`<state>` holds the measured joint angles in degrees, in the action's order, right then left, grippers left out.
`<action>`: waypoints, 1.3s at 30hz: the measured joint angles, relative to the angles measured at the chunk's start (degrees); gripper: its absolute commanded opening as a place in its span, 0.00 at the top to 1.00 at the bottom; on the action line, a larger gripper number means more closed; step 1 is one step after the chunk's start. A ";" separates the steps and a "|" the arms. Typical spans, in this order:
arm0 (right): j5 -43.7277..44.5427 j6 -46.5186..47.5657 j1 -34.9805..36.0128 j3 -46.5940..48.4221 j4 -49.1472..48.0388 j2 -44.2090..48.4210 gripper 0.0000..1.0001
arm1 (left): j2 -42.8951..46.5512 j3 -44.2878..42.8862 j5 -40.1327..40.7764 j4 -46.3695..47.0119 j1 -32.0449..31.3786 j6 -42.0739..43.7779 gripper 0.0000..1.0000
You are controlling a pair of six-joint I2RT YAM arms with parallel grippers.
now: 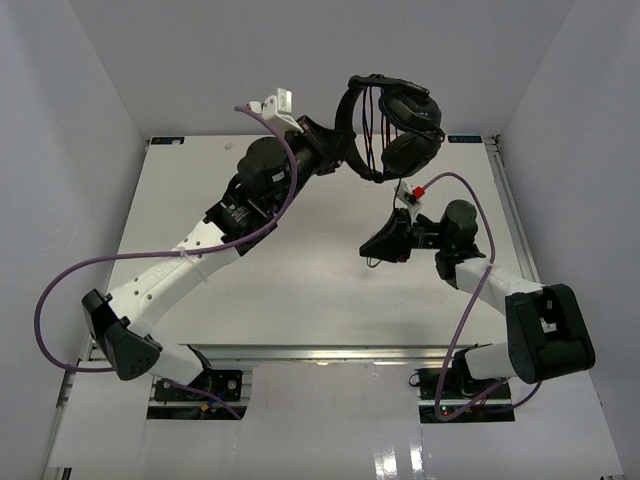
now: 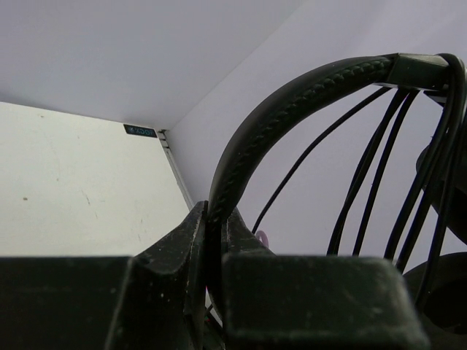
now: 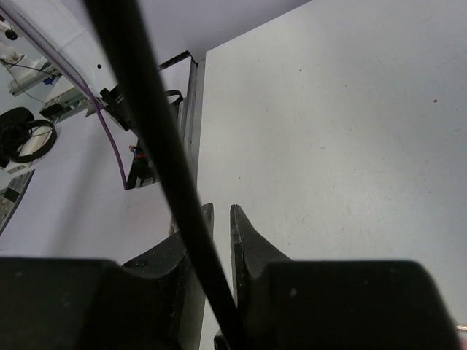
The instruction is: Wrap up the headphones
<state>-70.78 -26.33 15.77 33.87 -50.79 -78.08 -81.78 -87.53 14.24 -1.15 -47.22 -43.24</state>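
Wrapping in progress: the left end effector point(image 1: 340, 150) is clamped edge-on across the padded headband point(image 2: 292, 95) of the black headphones point(image 1: 405, 125), holding the set aloft over the far edge of the table point(image 1: 300, 290), cups point(image 1: 412, 150) hanging to the right. Several strands of thin cord point(image 2: 379, 168) already run across the arch between band and cups. Lower and nearer, to the right, the right end effector point(image 1: 368, 250) has its fingers drawn almost together, with a length of cord point(image 3: 157, 146) running down into the slot between them; it looks pinched there, though the wrist view cannot settle whether it grips hard or lets the line slide.

The headset appears light, with a stiff but springy plastic arch. The stitched band gives a secure, non-slip hold, and the middle of the arch, where it is held now, keeps the cups balanced. The cups are soft and bulky, so they make poor grip points. The cord is limp and slick, will sag wherever it is not under tension, and is best taken close to the loop being laid. Hard pulls risk straining it where it enters the cup.
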 measured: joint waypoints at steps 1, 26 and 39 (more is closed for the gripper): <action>-0.04 0.13 0.00 0.00 0.09 0.16 0.78 | 0.00 -0.05 0.54 0.15 0.00 0.01 1.00; 1.26 14.35 0.55 0.49 19.45 7.71 0.75 | 0.34 0.45 11.57 2.95 1.41 0.11 1.00; 5.82 28.26 2.59 8.23 38.94 9.55 0.92 | 1.36 1.70 14.96 2.05 2.82 -0.30 1.00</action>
<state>-64.96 1.94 18.36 42.10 -11.84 -68.54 -80.42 -85.82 29.20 0.90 -44.40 -43.54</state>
